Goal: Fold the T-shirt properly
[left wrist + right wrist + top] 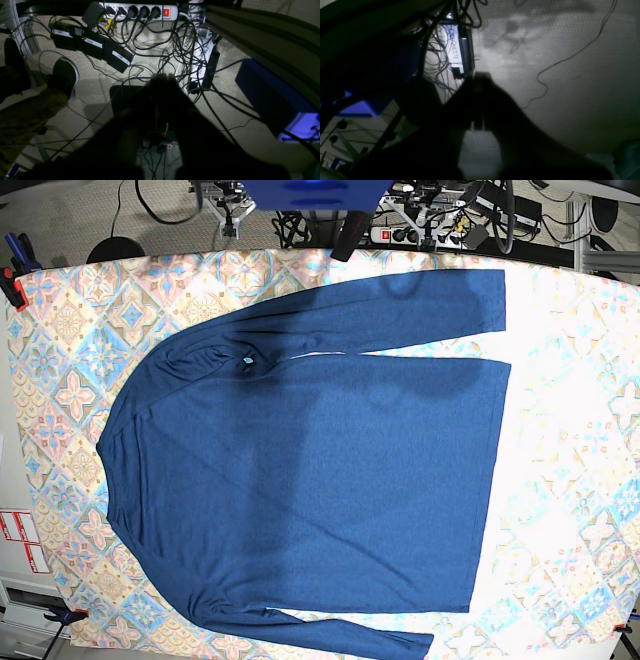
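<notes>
With my left gripper (160,80) and right gripper (478,77) both pinched closed on nothing below the table edge, over floor cables (180,50), I judge I should raise both, open wide, and seize 1 sleeve of the T-shirt (330,470) lying flat on the patterned table (60,380).

I read "CINQUETTE" on the white box (455,50) among the cables; handwritten tags on the black adapters (91,47) stay illegible to me.
</notes>
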You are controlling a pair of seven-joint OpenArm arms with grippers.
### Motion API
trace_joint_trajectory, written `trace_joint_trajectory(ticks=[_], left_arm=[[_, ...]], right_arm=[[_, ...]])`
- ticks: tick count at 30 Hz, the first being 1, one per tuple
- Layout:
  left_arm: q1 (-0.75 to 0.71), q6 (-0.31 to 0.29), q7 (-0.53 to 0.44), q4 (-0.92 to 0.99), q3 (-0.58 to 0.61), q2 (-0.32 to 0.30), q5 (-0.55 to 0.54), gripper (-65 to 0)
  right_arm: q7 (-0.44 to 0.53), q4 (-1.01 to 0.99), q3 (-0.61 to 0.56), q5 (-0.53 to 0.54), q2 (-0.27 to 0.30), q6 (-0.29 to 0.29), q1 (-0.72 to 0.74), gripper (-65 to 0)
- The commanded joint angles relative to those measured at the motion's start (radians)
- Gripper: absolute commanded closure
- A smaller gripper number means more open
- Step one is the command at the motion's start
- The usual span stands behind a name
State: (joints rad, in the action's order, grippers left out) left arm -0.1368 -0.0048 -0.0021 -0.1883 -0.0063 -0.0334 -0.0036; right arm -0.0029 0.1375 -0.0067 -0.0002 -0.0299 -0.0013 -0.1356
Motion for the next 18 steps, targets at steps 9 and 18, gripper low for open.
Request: trace_joint_trajectory(ticks=[9, 18], left_arm=[[-0.013, 0.002, -0.006, -0.004, -0.001, -0.006, -0.003, 0.0], [-0.045, 0.002, -0.008, -0.006, 0.001, -0.009, -0.003, 0.0]], right_arm=[[0.004, 0.001, -0.002, -0.007, 0.002, 0.002, -0.003, 0.0], [0.004, 0.001, -0.002, -0.007, 0.025, 0.002, -0.022, 0.0]])
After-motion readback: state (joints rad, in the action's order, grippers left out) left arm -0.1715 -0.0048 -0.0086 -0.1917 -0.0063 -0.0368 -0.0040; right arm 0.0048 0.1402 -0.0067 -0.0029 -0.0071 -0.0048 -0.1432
